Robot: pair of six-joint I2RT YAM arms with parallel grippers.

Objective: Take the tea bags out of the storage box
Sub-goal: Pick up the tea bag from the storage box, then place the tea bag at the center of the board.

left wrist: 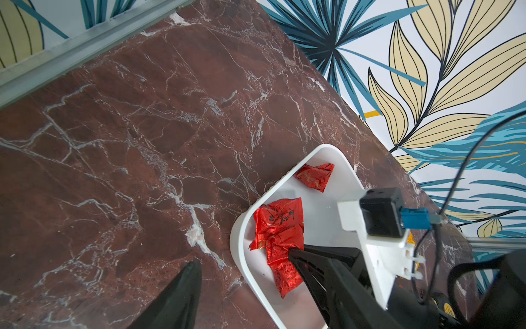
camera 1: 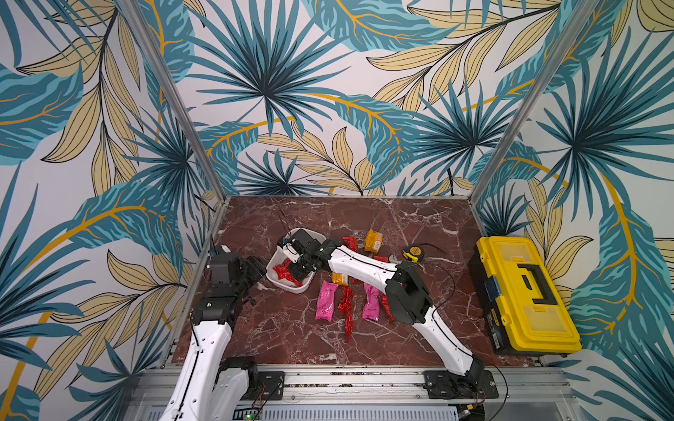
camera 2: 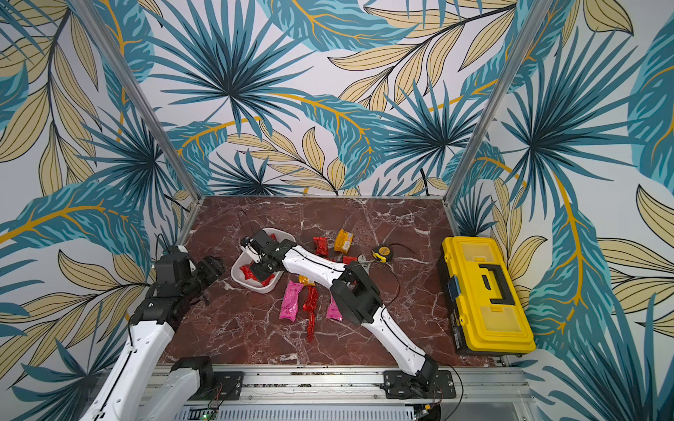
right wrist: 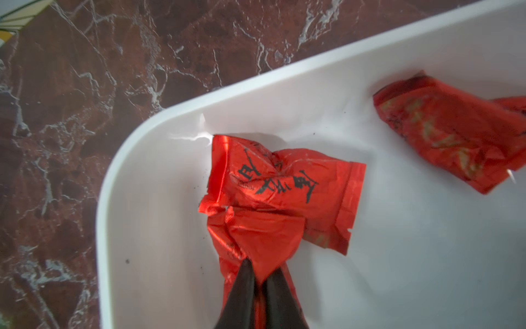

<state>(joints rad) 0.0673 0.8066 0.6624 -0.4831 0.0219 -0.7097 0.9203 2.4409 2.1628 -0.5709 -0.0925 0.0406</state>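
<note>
The right claw [right wrist: 260, 270] is clamped on a red bag [right wrist: 256, 236] inside the box [right wrist: 136, 199], while the left claw [camera 1: 257, 269] hangs spread just left of it.

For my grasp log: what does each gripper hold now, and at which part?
The right gripper pinches a red tea bag by its crumpled end, inside the storage box. The left gripper is open and holds nothing.

storage box [camera 1: 296, 289] sat left of centre on table [camera 1: 401, 226], tea bags [camera 1: 282, 271] inside; loose bags [camera 1: 325, 299] lay just right; tape measure [camera 1: 414, 252] farther right; toolbox [camera 1: 521, 291] at right edge.
</note>
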